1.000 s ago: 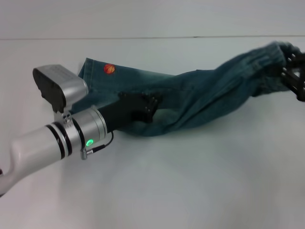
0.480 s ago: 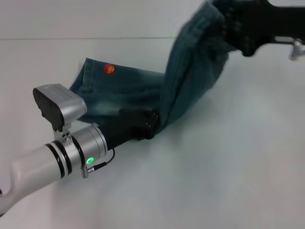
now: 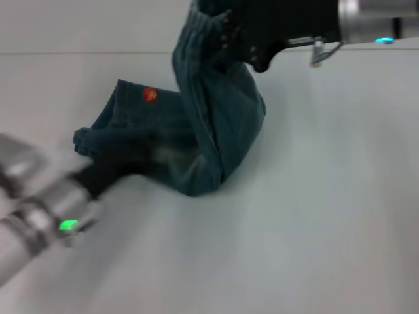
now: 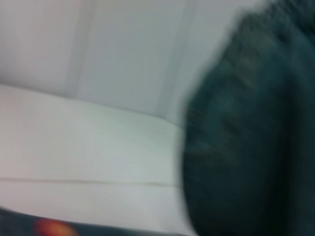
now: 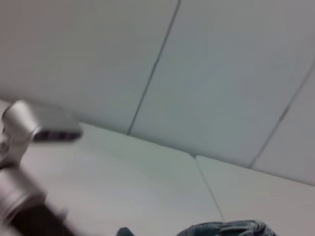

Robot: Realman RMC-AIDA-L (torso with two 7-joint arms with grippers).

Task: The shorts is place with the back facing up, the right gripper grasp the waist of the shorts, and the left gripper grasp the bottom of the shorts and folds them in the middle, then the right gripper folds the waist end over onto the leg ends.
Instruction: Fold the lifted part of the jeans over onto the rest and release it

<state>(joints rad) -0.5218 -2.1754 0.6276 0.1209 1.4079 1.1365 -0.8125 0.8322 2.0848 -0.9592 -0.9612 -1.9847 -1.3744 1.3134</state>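
Observation:
The blue-green denim shorts [image 3: 216, 124] lie folded lengthwise on the white table. Their leg ends [image 3: 124, 108], one with the orange ball print [image 3: 150, 94], rest flat at the left. My right gripper [image 3: 226, 36] is at the top of the head view, shut on the waist [image 3: 200, 26], which it holds raised above the middle of the shorts. The cloth hangs from it in a loop down to the table. My left gripper [image 3: 108, 171] is low at the left, against the near edge of the legs. The left wrist view shows denim [image 4: 246, 137] close up.
The white table [image 3: 314, 222] stretches to the right and front of the shorts. A pale wall with seams [image 5: 162, 54] rises behind it. In the right wrist view the left arm's wrist camera housing [image 5: 44, 125] shows over the table.
The right gripper has carried the waist up and leftward, over the legs, so the shorts now double over. The left arm has drawn back toward the lower left.

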